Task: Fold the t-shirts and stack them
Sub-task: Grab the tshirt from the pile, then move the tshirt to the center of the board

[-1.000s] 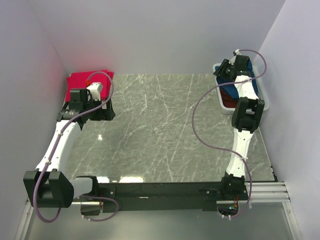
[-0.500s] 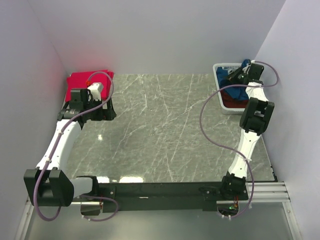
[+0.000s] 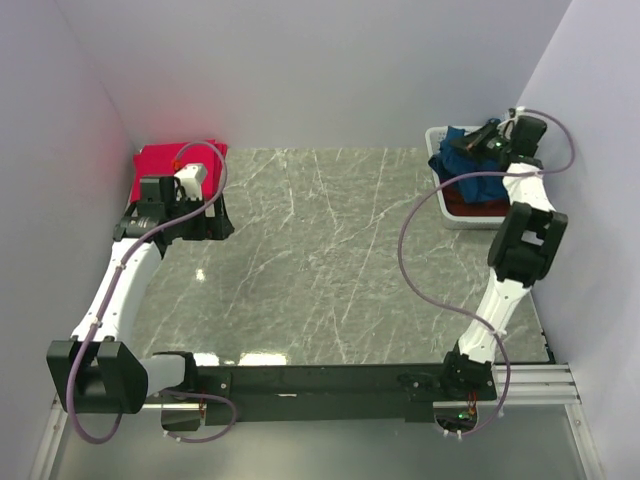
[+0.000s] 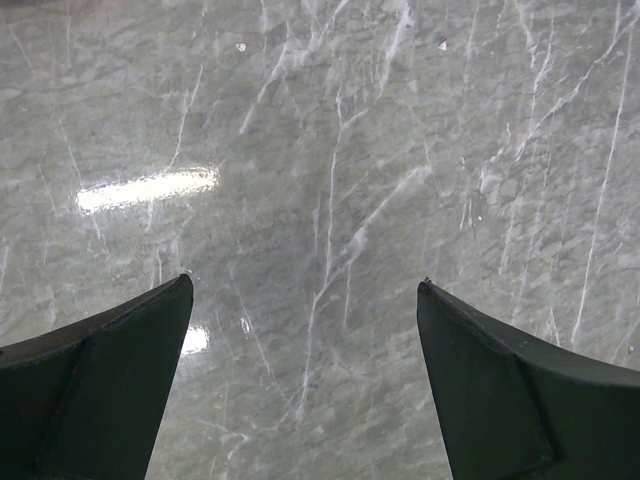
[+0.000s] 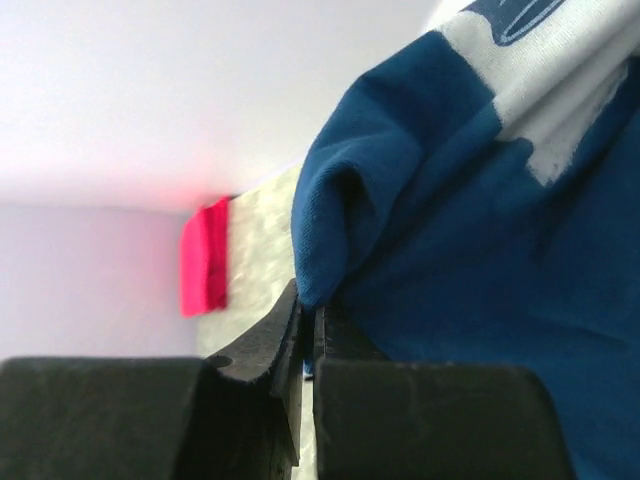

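At two o'clock my right jaws clench a fold of the navy t-shirt [image 5: 450, 260] at the basket [image 3: 434, 134]. Its white print is cut off, probably unreadable. Left jaws released over the worktop [image 4: 330, 150].

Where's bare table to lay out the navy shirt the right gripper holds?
Whole middle of the table, from the left gripper across to the basket, near edge included. Crowded: far-left corner, red t-shirts; far-right corner, basket with the right gripper shut on the navy t-shirt.
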